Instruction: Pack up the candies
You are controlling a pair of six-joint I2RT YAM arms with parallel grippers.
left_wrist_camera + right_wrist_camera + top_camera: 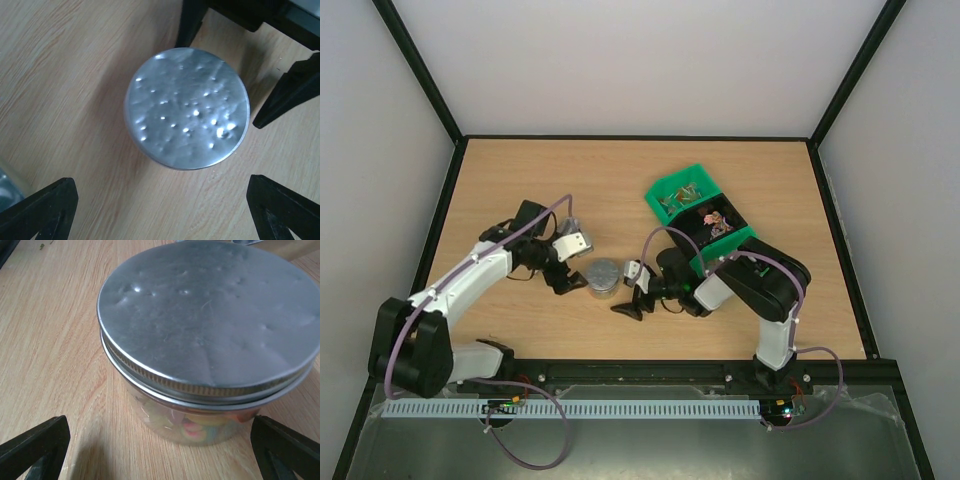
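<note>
Showing pastel candies (192, 426) through jar (136, 404) (lid (210, 315) on).

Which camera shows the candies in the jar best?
Right wrist view: the candies show through the jar's clear wall under the lid. Left wrist sees only the lid from above; the top view only a tiny jar.

table (620, 180): light wood | walls (640, 60): plain white | frame (421, 70): black posts

A robotics lab cell: white panels (640, 60) in a black frame (420, 70) enclose a wooden tabletop (570, 180) with two arms (470, 275).
</note>
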